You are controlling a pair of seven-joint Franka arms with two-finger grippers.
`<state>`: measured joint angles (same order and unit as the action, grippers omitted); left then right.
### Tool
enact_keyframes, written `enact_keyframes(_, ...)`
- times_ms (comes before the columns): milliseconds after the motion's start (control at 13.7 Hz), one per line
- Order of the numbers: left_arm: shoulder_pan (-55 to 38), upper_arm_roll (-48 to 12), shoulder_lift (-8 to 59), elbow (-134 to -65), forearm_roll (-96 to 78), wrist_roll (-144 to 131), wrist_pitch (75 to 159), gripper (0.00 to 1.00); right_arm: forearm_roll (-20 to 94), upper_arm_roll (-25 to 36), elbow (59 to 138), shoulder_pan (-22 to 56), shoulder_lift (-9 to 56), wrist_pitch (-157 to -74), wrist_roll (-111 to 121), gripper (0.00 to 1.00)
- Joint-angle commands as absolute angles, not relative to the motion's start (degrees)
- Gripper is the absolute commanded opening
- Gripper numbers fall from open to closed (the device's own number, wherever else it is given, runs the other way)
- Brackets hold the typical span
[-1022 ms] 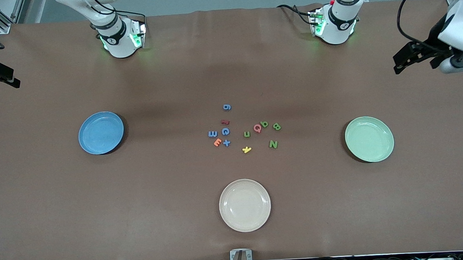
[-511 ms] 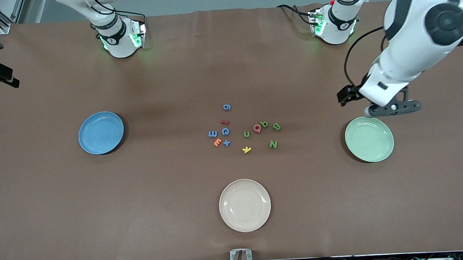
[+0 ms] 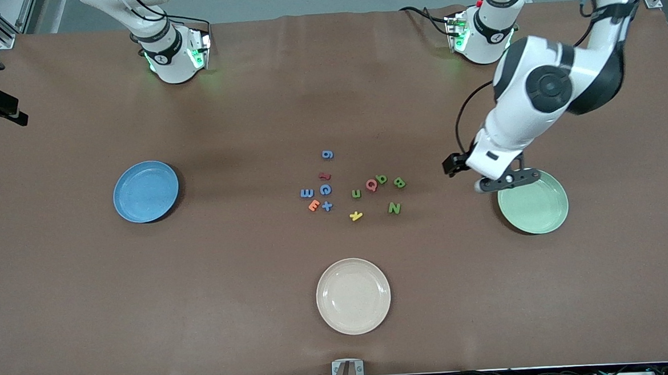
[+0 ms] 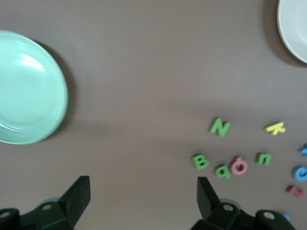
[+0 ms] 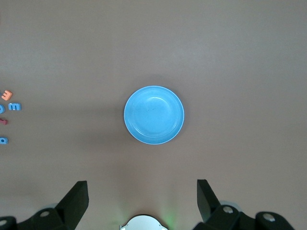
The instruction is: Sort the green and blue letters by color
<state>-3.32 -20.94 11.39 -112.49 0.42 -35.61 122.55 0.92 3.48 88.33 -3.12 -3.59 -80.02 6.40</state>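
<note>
Four blue letters lie mid-table: 6 [image 3: 327,154], C [image 3: 325,189], 3 [image 3: 306,193] and + [image 3: 327,206]. Four green letters lie beside them toward the left arm's end: b [image 3: 381,179], B [image 3: 399,182], u [image 3: 356,193] and N [image 3: 394,208]. My left gripper [image 3: 505,181] is open and empty, over the table at the green plate's [image 3: 533,201] edge. Its wrist view shows the open left gripper [image 4: 143,189], B [image 4: 200,161] and N [image 4: 220,127]. My right gripper [image 5: 142,191] is open and empty, high over the blue plate [image 5: 154,115], waiting.
The blue plate [image 3: 146,191] sits toward the right arm's end. A cream plate [image 3: 353,296] sits nearest the front camera. An orange E [image 3: 314,205], pink Q [image 3: 371,184], yellow k [image 3: 356,215] and dark red squiggle [image 3: 325,176] lie among the letters.
My left arm has swung in from the table's end and come down over the green plate's edge, toward the green letters. The right arm and all letters have not moved.
</note>
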Motion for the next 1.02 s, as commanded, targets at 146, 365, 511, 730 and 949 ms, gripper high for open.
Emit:
enact_keyframes(146,-8.51,-21.62,17.75,-114.77,1.05,-50.25,133.04,0.88,1.14,3.52,88.5,-3.34,-4.31,-79.45,6.33,1.0)
enact_keyframes(365,-10.45,-21.53,21.08,-117.77,1.41,-55.97,140.61,0.82,1.14,3.52,88.51,-3.34,-4.31,-79.37,6.42,1.0)
enact_keyframes(511,-11.6,-21.45,23.46,-117.69,4.11,-59.31,141.33,0.78,1.14,3.52,88.51,-3.34,-4.22,-79.45,6.42,1.0)
enact_keyframes(730,-12.39,-21.53,26.36,-116.9,11.05,-66.25,141.33,0.73,1.14,3.52,88.51,-3.34,-4.31,-79.45,6.33,1.0)
enact_keyframes(949,-13.09,-21.62,28.3,-116.11,14.32,-70.04,141.24,0.68,1.14,3.52,88.59,-3.34,-4.22,-79.45,6.42,1.0)
